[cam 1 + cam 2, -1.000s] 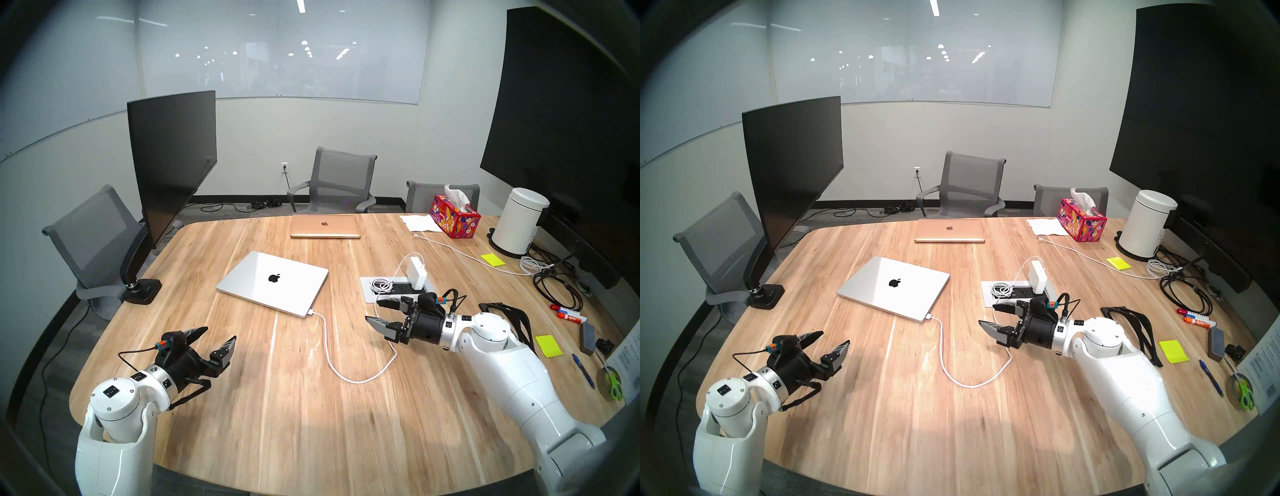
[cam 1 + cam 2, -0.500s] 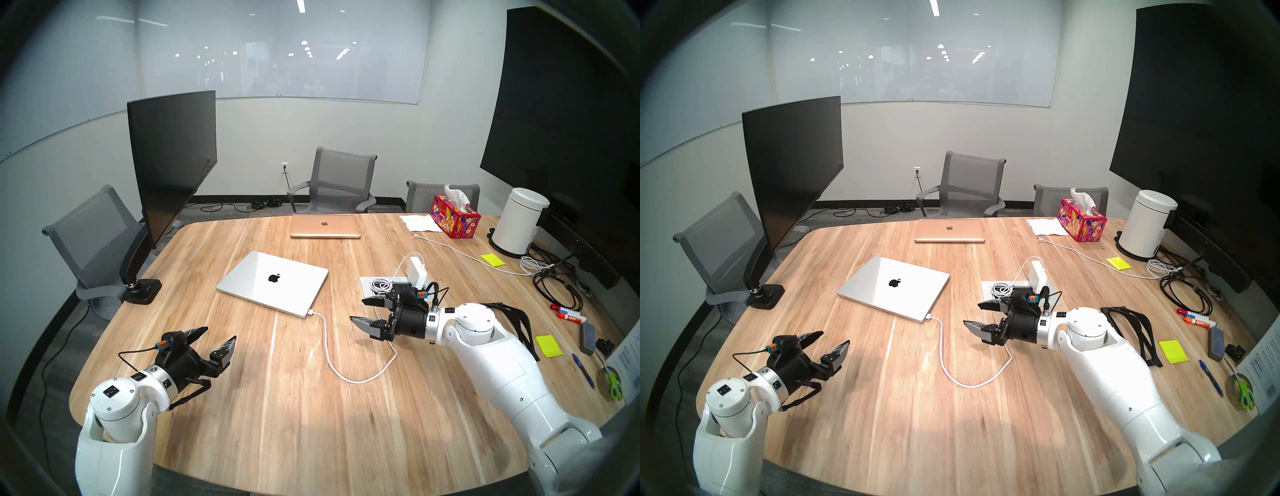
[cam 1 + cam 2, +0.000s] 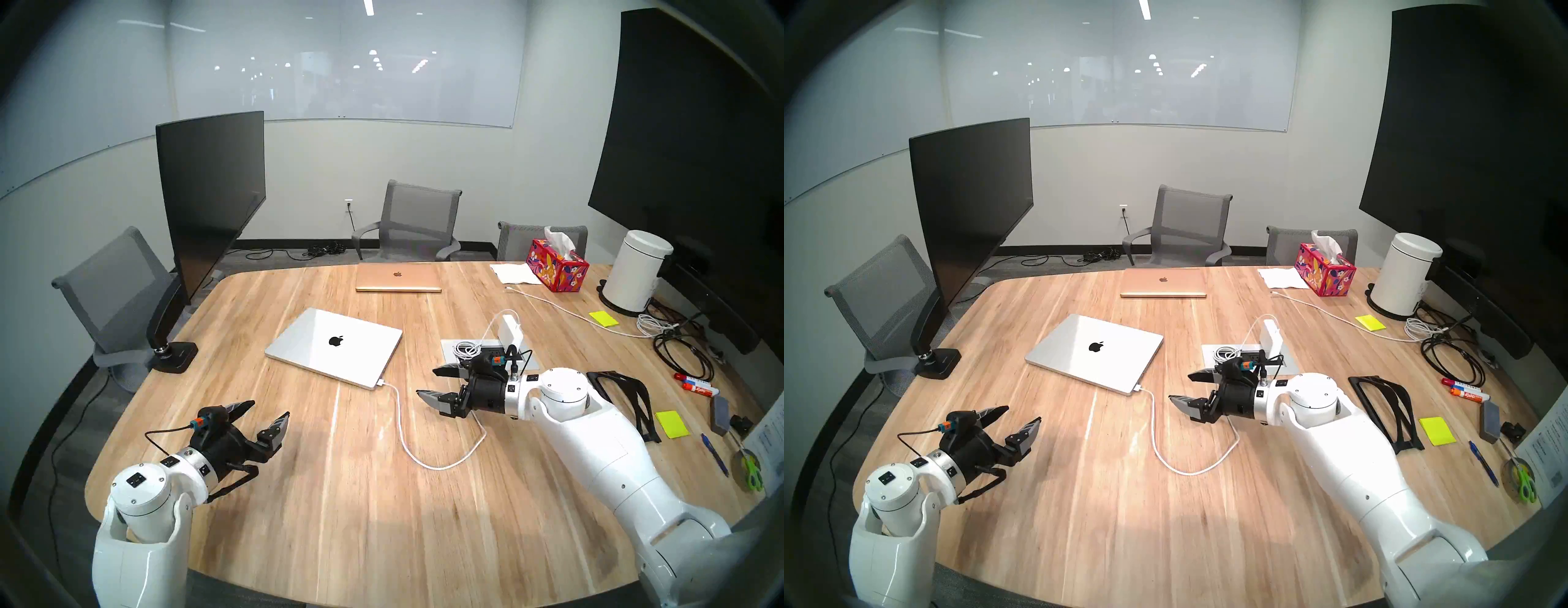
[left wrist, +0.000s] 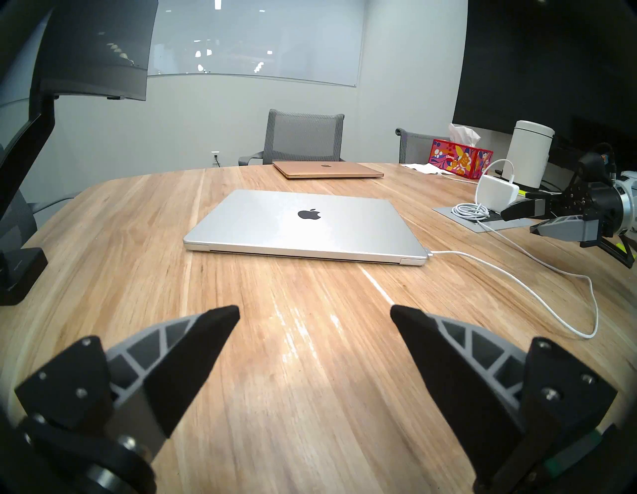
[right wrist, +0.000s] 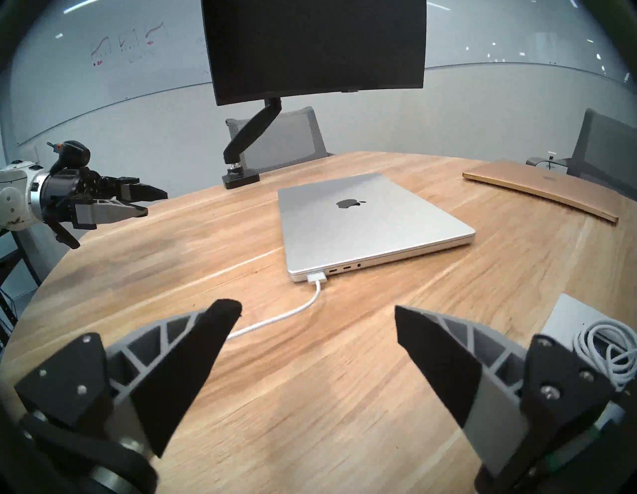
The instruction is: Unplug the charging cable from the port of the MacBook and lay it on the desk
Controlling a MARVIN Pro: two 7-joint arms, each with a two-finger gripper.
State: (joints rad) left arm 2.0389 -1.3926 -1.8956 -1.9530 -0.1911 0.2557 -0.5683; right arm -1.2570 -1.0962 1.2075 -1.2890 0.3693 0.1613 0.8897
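a meeting room, light-wood desk filling the frame. nothing is done yet: the charging cable sits plugged into the macbook at centre. right gripper, centre-right, gapes empty beside it; left gripper, lower left, likewise spread and empty.

Our desk: MacBook central; gold laptop behind it; charging cable trailing from its corner.

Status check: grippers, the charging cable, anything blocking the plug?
Left gripper and right gripper open, empty. Charging cable plugged into MacBook. Plug unobstructed.
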